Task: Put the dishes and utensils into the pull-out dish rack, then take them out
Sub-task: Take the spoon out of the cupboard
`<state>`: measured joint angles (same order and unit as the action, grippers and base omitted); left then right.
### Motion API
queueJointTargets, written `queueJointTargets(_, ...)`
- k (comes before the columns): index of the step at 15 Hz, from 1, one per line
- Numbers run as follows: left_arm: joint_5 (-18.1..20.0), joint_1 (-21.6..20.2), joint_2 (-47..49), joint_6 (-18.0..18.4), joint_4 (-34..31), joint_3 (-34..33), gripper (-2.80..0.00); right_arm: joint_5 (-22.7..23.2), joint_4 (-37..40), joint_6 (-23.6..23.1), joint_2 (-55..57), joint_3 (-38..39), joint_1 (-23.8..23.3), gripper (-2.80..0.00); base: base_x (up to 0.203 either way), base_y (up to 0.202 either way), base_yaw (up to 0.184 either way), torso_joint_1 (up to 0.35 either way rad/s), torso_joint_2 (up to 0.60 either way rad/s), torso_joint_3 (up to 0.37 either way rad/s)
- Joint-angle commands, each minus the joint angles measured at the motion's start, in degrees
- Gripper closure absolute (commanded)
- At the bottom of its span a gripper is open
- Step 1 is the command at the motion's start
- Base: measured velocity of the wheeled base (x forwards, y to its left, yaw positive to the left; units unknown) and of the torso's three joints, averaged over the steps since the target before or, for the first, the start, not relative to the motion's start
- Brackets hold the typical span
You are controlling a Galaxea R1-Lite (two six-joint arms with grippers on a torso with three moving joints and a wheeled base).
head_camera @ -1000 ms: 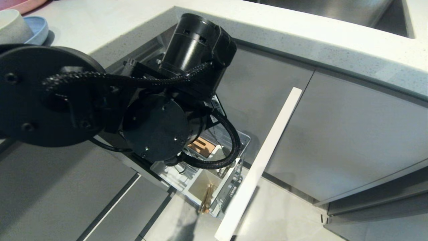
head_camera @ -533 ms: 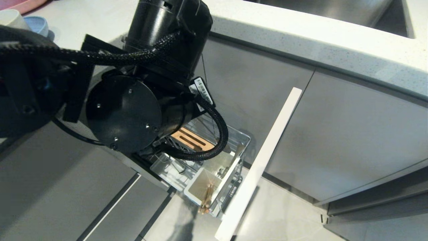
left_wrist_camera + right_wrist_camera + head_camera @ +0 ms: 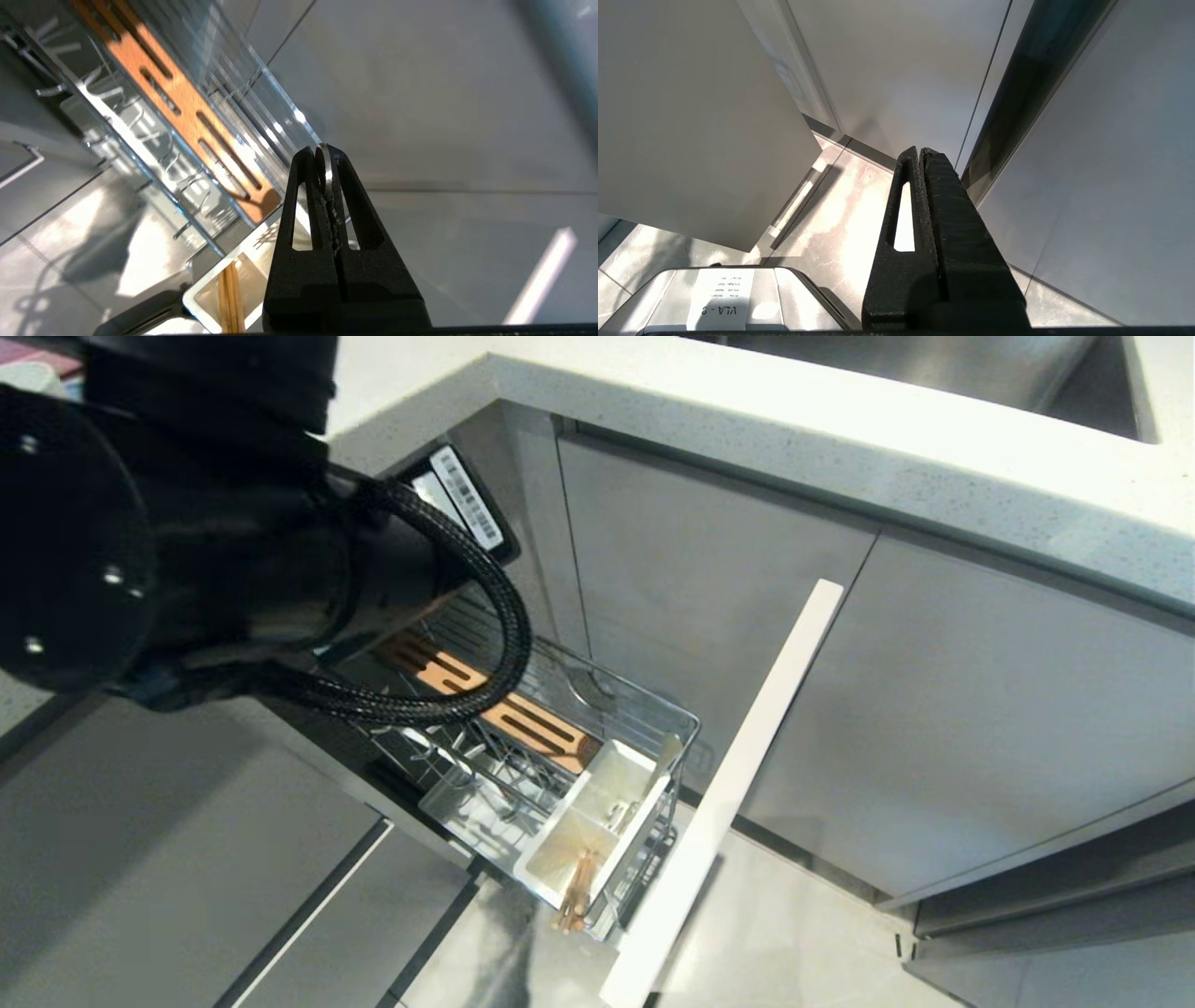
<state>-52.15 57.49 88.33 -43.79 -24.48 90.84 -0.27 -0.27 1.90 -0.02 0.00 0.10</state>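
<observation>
Light-brown wooden chopsticks (image 3: 574, 896) stand in white plastic caddy (image 3: 597, 821) at near end of pulled-out chrome wire dish rack (image 3: 551, 747). Left hand (image 3: 323, 158) above rack, pinched shut on thin silver metal spoon (image 3: 328, 175). Judgement: carry level, clear wire rim, release only over white speckled tabletop (image 3: 840, 439). Right hand (image 3: 920, 156) closed, empty, parked.

A home kitchen: speckled white countertop (image 3: 840, 439), steel sink (image 3: 934, 364), grey cabinet fronts (image 3: 980, 709), pull-out dish rack (image 3: 560, 775).

Wooden chopsticks (image 3: 574, 896) stand in the pulled-out rack's (image 3: 686, 723) white caddy (image 3: 560, 831).
</observation>
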Motion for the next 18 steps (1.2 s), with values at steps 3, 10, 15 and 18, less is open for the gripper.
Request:
queueJointTargets(3,-0.61,0.15,-6.60,1.11,-0.04,2.04,0.00,0.00,-0.04,0.03,-0.24,0.09,0.00,0.00,0.000,0.000,0.000,0.000,0.00,0.000)
queueJointTargets(10,-1.20,0.01,-14.76,4.63,3.21,4.33,0.00,0.00,-0.03,0.03,-0.24,0.09,0.06,0.00,0.000,0.000,0.000,0.000,0.00,0.000)
queueJointTargets(15,-1.20,-2.83,-20.88,11.82,11.72,4.34,0.00,0.00,0.00,0.03,-0.24,0.09,-0.01,0.00,0.000,0.000,0.000,0.000,0.00,0.000)
queueJointTargets(18,-1.08,-8.77,-24.58,17.44,17.95,4.34,0.00,0.00,-0.01,0.03,-0.24,0.09,-0.01,0.00,0.000,0.000,0.000,0.000,0.00,0.000)
